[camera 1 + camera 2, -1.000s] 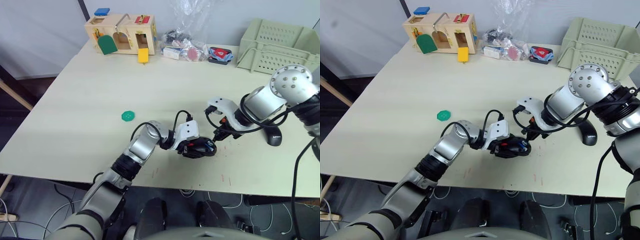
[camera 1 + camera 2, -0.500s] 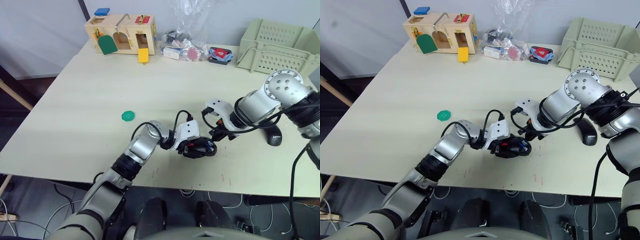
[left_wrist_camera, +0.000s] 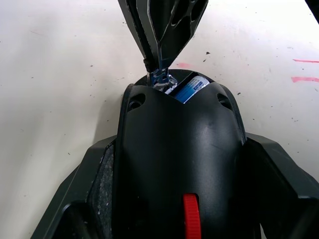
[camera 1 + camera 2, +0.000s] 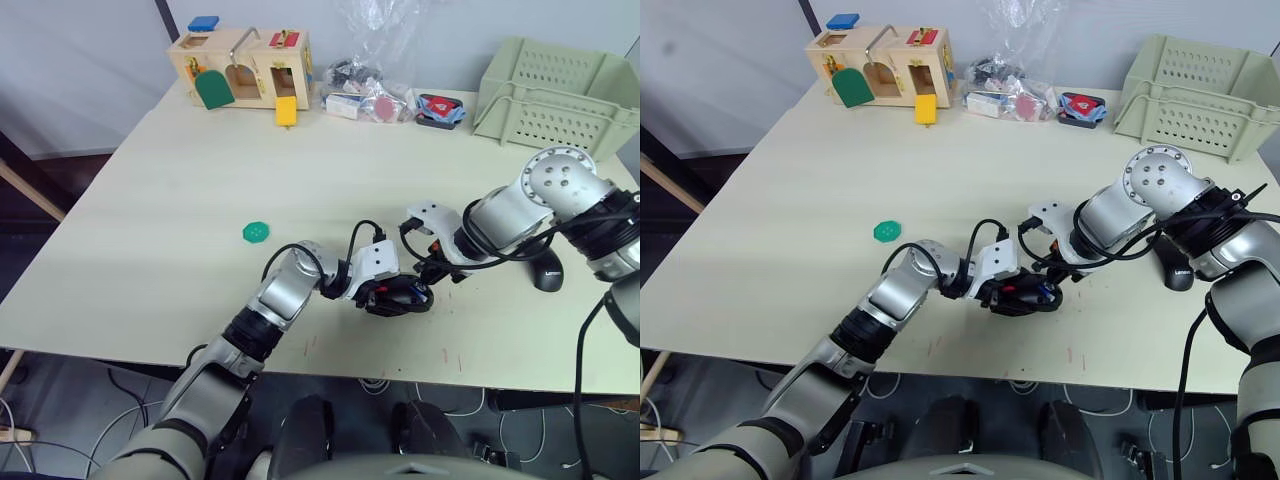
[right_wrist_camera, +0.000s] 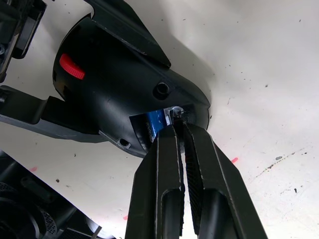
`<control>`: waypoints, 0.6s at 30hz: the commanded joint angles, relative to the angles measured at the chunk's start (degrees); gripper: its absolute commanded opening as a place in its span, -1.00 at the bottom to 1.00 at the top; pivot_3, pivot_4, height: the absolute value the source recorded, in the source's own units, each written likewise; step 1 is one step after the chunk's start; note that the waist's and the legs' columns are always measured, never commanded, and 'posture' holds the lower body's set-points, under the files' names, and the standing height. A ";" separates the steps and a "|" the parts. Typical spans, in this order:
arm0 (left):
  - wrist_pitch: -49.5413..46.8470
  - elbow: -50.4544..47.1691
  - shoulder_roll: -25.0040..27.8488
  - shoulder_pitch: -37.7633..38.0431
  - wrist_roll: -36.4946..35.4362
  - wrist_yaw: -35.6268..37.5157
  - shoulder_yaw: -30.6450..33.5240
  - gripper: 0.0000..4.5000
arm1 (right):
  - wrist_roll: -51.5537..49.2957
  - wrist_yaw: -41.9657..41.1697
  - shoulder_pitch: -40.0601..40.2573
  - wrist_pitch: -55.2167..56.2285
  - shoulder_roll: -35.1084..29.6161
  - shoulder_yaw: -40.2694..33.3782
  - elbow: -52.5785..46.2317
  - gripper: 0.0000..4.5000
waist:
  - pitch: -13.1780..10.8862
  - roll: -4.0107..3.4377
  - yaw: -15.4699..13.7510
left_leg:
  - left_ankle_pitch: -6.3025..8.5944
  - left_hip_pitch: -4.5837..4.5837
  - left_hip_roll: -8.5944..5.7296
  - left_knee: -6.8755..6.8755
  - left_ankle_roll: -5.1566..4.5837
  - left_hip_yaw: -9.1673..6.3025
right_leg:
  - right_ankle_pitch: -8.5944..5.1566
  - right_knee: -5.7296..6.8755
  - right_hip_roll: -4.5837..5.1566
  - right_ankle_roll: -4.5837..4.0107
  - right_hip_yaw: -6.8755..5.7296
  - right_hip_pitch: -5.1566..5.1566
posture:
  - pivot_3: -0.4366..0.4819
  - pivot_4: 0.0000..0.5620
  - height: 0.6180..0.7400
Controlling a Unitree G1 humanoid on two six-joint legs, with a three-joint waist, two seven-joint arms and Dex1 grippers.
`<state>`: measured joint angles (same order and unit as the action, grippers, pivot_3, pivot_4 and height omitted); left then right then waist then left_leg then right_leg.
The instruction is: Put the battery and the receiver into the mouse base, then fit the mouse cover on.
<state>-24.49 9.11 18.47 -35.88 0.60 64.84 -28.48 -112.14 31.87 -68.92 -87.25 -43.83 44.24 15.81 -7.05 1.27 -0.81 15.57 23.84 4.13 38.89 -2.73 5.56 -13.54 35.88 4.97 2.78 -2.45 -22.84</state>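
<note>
Your left gripper (image 4: 400, 297) clamps the mouse base (image 3: 182, 164) by its sides on the table (image 4: 180, 220), near the front edge. The battery (image 3: 192, 87) lies inside the mouse base, at the end your right gripper (image 5: 178, 117) meets. Those right fingers (image 5: 199, 164) are pinched nearly together, their tips touching the battery's metal end. The mouse cover (image 4: 546, 270) sits well right of the mouse base.
</note>
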 commanded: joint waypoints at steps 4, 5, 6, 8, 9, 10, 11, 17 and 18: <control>-1.21 0.67 0.35 0.66 0.98 0.24 -2.03 0.31 | -0.86 -0.90 -0.64 -0.90 -0.07 -1.19 -0.27 -1.00 | 0.00 0.00 0.01 | 0.00 0.00 0.01 0.00 0.00 -0.01 | -0.01 0.00 0.00 -0.02 0.00 0.00 | -0.05 -0.47 1.00; -1.22 0.70 0.35 0.64 0.96 0.24 -2.03 0.31 | -0.86 -1.14 -0.69 -1.07 -0.13 -1.07 -0.35 -1.00 | 0.00 0.00 0.01 | 0.00 0.00 0.01 0.00 0.00 0.00 | -0.01 0.00 0.00 -0.02 -0.01 0.00 | -0.05 -0.47 1.00; -1.24 0.73 0.33 0.61 0.95 0.24 -2.04 0.31 | -0.86 -1.45 -0.69 -1.26 -0.25 -0.94 -0.64 -1.00 | 0.00 0.00 0.01 | 0.00 0.00 0.01 0.00 0.00 -0.01 | -0.01 0.00 0.00 -0.02 -0.01 0.00 | -0.05 -0.47 1.00; -1.31 0.60 0.41 0.66 0.91 0.36 -2.09 0.31 | -0.86 -1.79 -0.48 -1.43 -0.53 -0.74 -1.42 -1.00 | 0.00 0.00 0.01 | 0.00 0.00 0.02 0.00 0.00 0.00 | -0.02 0.00 0.00 -0.03 -0.01 0.00 | -0.05 -0.47 1.00; -1.35 0.51 0.49 0.70 0.90 0.45 -2.13 0.31 | -0.86 -1.92 -0.32 -1.53 -0.71 -0.61 -1.87 -1.00 | 0.00 0.00 0.00 | 0.00 0.00 0.02 0.00 0.00 -0.01 | -0.02 0.00 0.00 -0.03 -0.01 0.00 | -0.05 -0.47 1.00; -1.36 0.45 0.54 0.72 0.89 0.53 -2.16 0.31 | -0.86 -1.86 -0.19 -1.55 -0.91 -0.47 -2.40 -1.00 | 0.00 0.00 0.01 | 0.00 0.00 0.02 0.00 0.00 -0.01 | -0.02 -0.01 0.00 -0.03 -0.01 -0.01 | -0.05 -0.47 1.00; -1.41 0.42 0.58 0.73 0.86 0.60 -2.19 0.31 | -0.86 -1.72 -0.02 -1.49 -1.11 -0.31 -2.93 -1.00 | 0.00 0.00 0.02 | 0.00 0.00 0.02 0.00 0.00 -0.01 | -0.02 -0.01 0.00 -0.03 -0.01 -0.01 | -0.05 -0.47 1.00; -1.56 0.28 0.81 0.81 0.89 0.83 -2.42 0.31 | -0.07 -0.78 0.15 -1.16 -1.18 -0.23 -4.73 -1.00 | 0.00 0.00 0.05 | 0.00 0.00 0.03 0.00 0.00 -0.02 | -0.03 -0.01 0.00 -0.05 -0.03 -0.01 | -0.05 -0.47 1.00; -1.57 0.19 0.87 0.87 0.90 0.87 -2.46 0.31 | 0.64 -0.83 0.11 -1.36 -1.02 -0.43 -4.89 -1.00 | 0.00 0.00 0.05 | 0.00 0.00 0.03 0.00 0.00 -0.02 | -0.03 -0.01 0.00 -0.05 -0.03 -0.01 | -0.05 -0.47 1.00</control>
<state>-24.67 8.78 18.78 -35.88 0.52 64.99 -28.63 -112.09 30.94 -68.44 -88.43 -44.35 44.48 12.24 -7.05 1.27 -0.75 15.58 23.84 4.17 38.88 -2.73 5.54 -13.57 35.87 4.97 2.74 -2.48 -22.85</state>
